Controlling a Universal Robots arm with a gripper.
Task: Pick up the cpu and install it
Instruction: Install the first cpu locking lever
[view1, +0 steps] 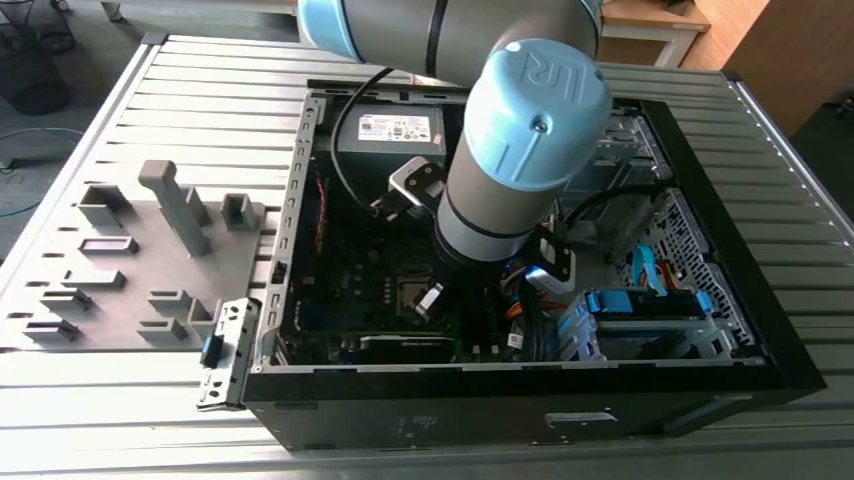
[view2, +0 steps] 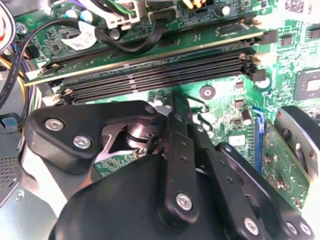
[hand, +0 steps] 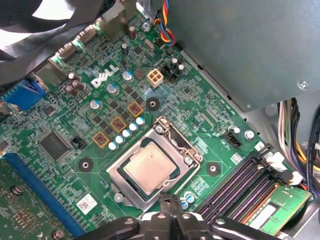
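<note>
Your computer case (view1: 747, 370) lies on its side with the panel off, so the motherboard (hand: 75, 125) faces up and the arm can reach straight down into it from above. The arm (view1: 514, 150) stands nearly vertical over the board's middle, wrist deep inside the case. In the first wrist view the socket (hand: 152, 167) frame surrounds the cpu (hand: 149, 167), which already sits flat in it. The gripper (hand: 170, 205) hangs just beside that socket, its fingers (view2: 180, 145) drawn together with nothing between them.
</note>
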